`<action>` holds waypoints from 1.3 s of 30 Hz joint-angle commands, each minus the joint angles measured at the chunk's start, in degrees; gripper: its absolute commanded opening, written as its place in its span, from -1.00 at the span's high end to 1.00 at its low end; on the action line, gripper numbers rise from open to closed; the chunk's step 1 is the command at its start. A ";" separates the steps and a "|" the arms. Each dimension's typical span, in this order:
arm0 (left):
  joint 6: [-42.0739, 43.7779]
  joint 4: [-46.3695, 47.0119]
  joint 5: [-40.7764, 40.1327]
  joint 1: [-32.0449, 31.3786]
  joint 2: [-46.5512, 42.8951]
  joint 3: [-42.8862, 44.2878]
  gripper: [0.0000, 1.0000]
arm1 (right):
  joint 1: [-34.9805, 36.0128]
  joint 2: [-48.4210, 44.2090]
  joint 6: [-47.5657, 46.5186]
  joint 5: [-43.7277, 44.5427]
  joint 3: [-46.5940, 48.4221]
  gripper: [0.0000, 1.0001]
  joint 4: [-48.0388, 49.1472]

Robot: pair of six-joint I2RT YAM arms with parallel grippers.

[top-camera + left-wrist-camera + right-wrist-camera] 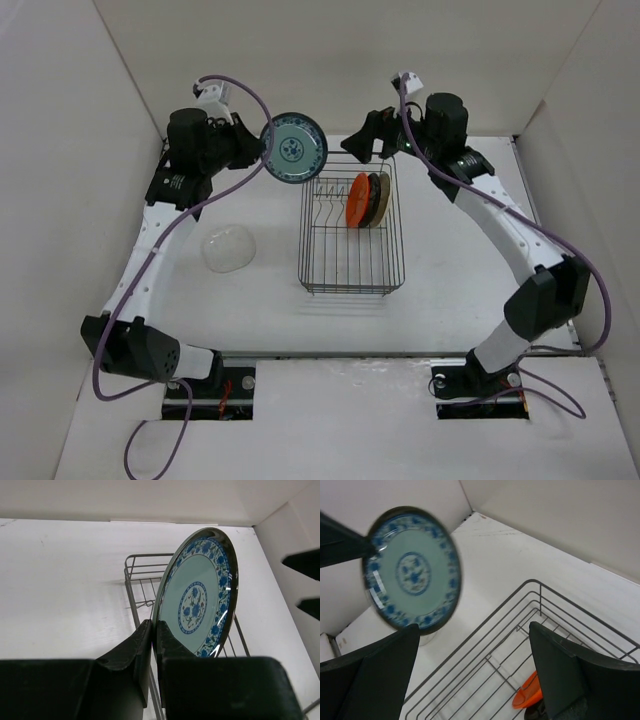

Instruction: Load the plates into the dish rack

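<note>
Inspecting the left tool, we find its two fingers pressed together on the lower rim of the round teal plate with the blue floral pattern. The plate is held on edge, clear of the white surface, just beyond the far left corner of the rectangular dark wire dish rack.

The right tool hangs over the far end of the rack with its fingers wide apart and nothing between them.

A round orange plate stands upright in the rack, with two darker plates close against it. A clear glass plate lies on the surface, left of the rack and well apart from it.

We judge the teal plate to be stiff, glazed, slippery and breakable. The hold covers only a narrow strip of rim, so the plate could pivot or slide if jolted. In our view it should stay on edge and be lowered gently between the free upright wire dividers left of the orange plate. The glass plate will probably need a similar rim hold, and it looks hard to see against the surface.
</note>
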 commanded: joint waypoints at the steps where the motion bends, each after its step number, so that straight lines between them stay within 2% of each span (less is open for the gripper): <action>1: -0.72 1.84 2.93 -0.74 -3.16 -2.61 1.00 | -2.53 2.59 1.15 -6.37 5.82 -0.89 6.71; 6: -1.77 4.74 7.15 -0.75 -5.81 -4.81 1.00 | -4.21 7.16 4.47 -13.84 8.47 -0.89 8.11; 12: -1.77 5.79 9.96 -1.28 -5.72 -4.81 1.00 | -4.21 8.48 8.70 -20.26 6.10 -0.89 12.69; 20: -3.97 11.24 18.22 1.27 -6.42 -7.10 1.00 | -1.76 12.43 9.23 -21.32 5.57 -0.87 13.22; 24: -4.59 11.86 18.76 1.27 -6.42 -7.71 1.00 | -0.26 13.06 9.23 -22.03 5.57 -0.55 13.22; 25: -4.59 11.86 18.76 1.79 -6.42 -8.23 1.00 | 0.44 13.06 9.23 -22.55 5.57 -0.20 13.22; 27: -5.11 12.47 18.76 2.41 -5.90 -8.24 1.00 | 0.97 13.58 9.84 -23.25 5.57 0.24 13.22; 28: -5.11 12.48 18.76 2.41 -5.90 -8.24 1.00 | 0.98 13.58 9.85 -23.78 5.57 0.60 13.22; 30: -6.25 13.09 18.76 3.73 -5.90 -8.85 1.00 | 1.50 12.01 11.68 -23.79 5.57 0.91 13.22; 31: -6.26 13.79 18.76 4.26 -5.90 -9.55 1.00 | 2.11 11.22 12.30 -22.74 4.88 1.00 13.22; 32: -7.04 14.32 18.76 4.78 -5.90 -10.69 0.81 | 2.12 10.25 12.92 -20.03 4.35 1.00 13.22; 33: -7.74 15.02 18.76 5.92 -6.42 -11.48 0.32 | 2.12 9.11 13.71 -17.83 3.64 1.00 13.22; 35: -8.98 15.03 16.05 6.98 -7.38 -12.72 -0.99 | 2.65 4.63 15.21 -10.38 1.97 1.00 10.33; 36: -8.98 15.03 15.07 7.68 -8.17 -13.24 -1.00 | 3.86 3.31 15.21 3.06 1.97 1.00 7.18; 37: -9.50 14.33 13.24 7.69 -8.18 -13.25 -1.00 | 4.83 1.30 15.21 11.98 3.62 1.00 -1.46; 38: -9.51 13.02 7.48 7.69 -8.79 -13.25 -1.00 | 6.23 1.28 15.21 21.64 5.03 1.00 -6.07; 39: -9.51 9.87 4.03 7.69 -8.80 -12.55 -1.00 | 9.38 1.28 15.21 39.58 6.52 1.00 -10.03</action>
